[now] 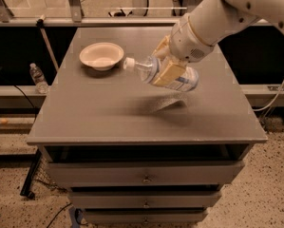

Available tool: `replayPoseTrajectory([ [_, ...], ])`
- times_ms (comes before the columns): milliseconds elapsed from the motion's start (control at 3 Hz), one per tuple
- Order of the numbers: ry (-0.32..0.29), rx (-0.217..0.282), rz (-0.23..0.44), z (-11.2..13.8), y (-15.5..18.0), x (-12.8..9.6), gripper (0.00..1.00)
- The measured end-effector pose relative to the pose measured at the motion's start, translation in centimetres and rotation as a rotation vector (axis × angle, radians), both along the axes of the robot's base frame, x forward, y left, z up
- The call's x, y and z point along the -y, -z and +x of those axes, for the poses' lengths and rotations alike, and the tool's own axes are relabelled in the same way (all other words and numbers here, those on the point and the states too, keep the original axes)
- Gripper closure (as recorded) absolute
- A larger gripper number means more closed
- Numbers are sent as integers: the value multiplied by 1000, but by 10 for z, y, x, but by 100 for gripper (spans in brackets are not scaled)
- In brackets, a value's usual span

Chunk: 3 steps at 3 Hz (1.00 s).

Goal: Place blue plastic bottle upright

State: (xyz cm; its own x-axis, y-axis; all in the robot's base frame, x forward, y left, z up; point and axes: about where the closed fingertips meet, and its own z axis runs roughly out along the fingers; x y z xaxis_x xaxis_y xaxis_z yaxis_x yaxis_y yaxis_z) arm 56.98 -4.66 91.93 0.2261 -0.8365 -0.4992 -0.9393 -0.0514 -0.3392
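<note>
In the camera view, the gripper (168, 69) hangs over the middle of the table (108, 115), a little toward its far right part. Its tan fingers (171, 73) are closed across the body of the blue plastic bottle (148, 70), one finger lying over the near side of the label and the other behind. The bottle is held clear of the tabletop, with its blurred shadow (166, 103) on the surface just below. It lies close to horizontal, the white cap pointing left and tipped slightly higher than the base, which juts out to the right of the fingers. The cap end is near the white bowl (101, 56), apart from it; the bowl sits on the far left part of the table.

The arm (213, 20) comes down from the upper right corner, slanting left and downward, its thick white wrist just above and behind the bottle.

A smaller clear bottle (38, 78) stands on a low ledge left of the table.
</note>
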Motion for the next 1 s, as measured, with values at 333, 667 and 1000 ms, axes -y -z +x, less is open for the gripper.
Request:
replayPoseTrajectory([
  [333,28,53,126,3,-21,5,100],
  [667,61,83,280,6,-34,11,100],
  [1000,136,83,450,7,-37,21,100],
])
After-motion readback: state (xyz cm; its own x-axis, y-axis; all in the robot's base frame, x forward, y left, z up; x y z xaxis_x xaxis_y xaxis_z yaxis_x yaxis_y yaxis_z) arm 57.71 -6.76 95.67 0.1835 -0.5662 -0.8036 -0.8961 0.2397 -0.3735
